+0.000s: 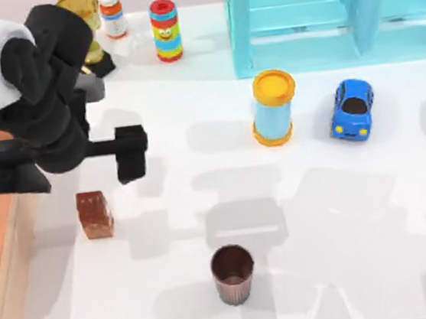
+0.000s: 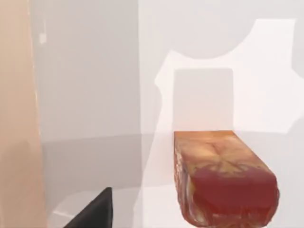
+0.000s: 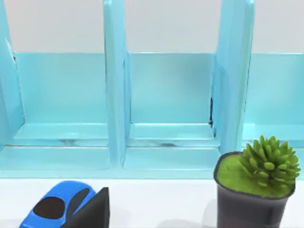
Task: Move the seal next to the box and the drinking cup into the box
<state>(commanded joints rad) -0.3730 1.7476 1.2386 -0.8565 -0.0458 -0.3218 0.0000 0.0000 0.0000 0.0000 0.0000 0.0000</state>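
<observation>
The left pincer [image 1: 63, 165] hangs over the left side of the white desk [image 1: 343, 221], just above and behind the seal [image 1: 95, 214]. Its two dark fingers are spread wide, one [image 1: 130, 152] toward the middle of the desk and the other over the box [image 1: 4, 252], and they pinch nothing. The seal stands upright on the desk, free, just beside the light-wood rim of the box. In the left wrist view the seal [image 2: 223, 178] shows its mottled red-brown top, with the box rim [image 2: 19, 118] to one side.

The drinking cup [image 1: 233, 273] stands upright near the front middle of the desk, well apart from the seal and the box, its dark inside open upward.

Farther back stand a light-blue cylinder [image 1: 273, 107] with a yellow top and a blue toy car [image 1: 352, 109], in front of the turquoise shelf unit [image 1: 320, 16]. At the back left are a gold trophy [image 1: 82, 13], a small bottle [image 1: 112, 15] whose label I cannot read, and a striped toy [image 1: 165, 29] that perhaps has a smiling face.

The right pincer's state I cannot tell; its wrist view shows one dark fingertip [image 3: 92, 211], the car [image 3: 59, 209], the shelf [image 3: 166, 95] and a potted green plant [image 3: 256, 185].
</observation>
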